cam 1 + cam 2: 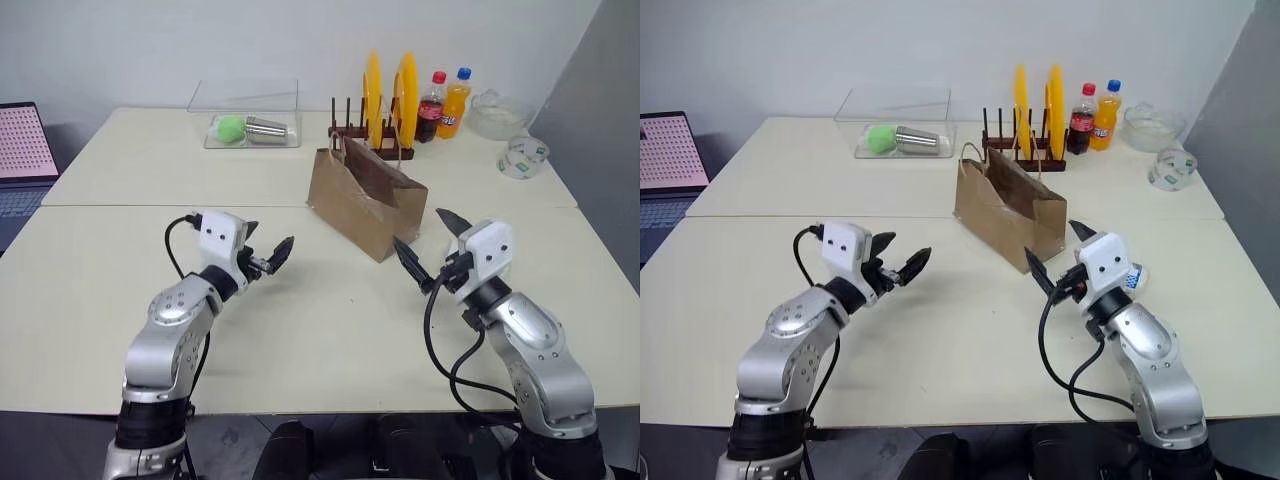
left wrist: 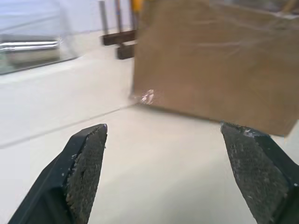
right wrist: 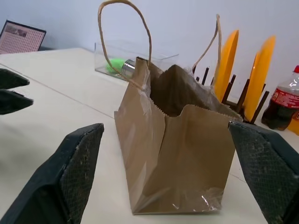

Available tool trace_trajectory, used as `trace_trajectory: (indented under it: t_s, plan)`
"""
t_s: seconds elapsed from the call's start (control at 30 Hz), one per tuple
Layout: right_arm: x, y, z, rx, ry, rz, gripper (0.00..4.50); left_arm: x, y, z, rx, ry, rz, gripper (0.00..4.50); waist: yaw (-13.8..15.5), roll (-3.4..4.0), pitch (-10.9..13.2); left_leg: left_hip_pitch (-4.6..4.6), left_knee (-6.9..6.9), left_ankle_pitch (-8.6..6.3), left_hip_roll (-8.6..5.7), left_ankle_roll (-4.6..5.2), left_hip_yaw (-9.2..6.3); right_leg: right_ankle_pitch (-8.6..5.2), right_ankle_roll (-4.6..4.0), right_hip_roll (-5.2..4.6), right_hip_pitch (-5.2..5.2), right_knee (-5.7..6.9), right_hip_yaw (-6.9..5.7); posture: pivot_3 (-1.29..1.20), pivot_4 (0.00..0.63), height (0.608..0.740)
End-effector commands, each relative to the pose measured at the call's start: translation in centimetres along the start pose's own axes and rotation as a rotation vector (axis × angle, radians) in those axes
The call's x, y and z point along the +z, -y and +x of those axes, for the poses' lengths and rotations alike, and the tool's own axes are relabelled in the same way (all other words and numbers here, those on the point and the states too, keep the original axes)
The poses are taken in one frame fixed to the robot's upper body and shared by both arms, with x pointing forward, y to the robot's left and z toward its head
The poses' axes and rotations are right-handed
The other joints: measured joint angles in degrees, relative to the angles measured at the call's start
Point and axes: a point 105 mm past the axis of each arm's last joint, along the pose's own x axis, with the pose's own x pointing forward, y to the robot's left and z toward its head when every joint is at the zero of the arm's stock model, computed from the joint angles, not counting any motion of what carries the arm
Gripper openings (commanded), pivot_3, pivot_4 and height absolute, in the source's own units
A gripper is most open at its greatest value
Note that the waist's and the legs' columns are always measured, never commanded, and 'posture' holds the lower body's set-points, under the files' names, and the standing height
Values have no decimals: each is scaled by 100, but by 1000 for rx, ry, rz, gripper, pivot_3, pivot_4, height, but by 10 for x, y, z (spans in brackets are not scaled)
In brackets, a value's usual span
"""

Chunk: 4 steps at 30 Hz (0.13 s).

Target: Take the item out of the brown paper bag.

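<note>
At frame centre, the brown paper bag (image 1: 365, 200) stands upright on bare worktop (image 1: 320, 330), flanked lower down by the left tool (image 1: 268, 252) and right tool (image 1: 428, 245), both wide open, empty.

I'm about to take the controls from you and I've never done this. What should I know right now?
Left gripper: open, empty, low over the table, left of the brown paper bag.
Right gripper: open, empty, beside the bag's near right corner.
The bag stands upright and open in front of the plate rack.
A small white bottle with a blue label lies on the table behind the right gripper, outside the bag. That looks like the item, so the job seems done.
Left: confirm the bag is empty.
</note>
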Motion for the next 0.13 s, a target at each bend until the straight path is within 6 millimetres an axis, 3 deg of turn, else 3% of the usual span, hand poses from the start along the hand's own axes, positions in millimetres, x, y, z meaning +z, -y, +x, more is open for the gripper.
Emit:
trace_trajectory:
  t_s: [0.03, 0.13]
  plan:
    - [4, 8, -7, -56, 57, -19, 4500, 19, -4, -8, 71, 91, 41, 4087, 0, -1, 0, 1, 0, 0, 0, 0, 0, 0, 0, 0, 2, 1, -1, 0, 150, 740]
    - [-9, 15, -8, -96, 35, -34, 4500, 17, -3, -15, 71, 115, 79, 4087, 0, -2, -3, 6, 1, 1, 0, 2, 1, 5, -1, 2, 3, 3, -1, 0, 150, 740]
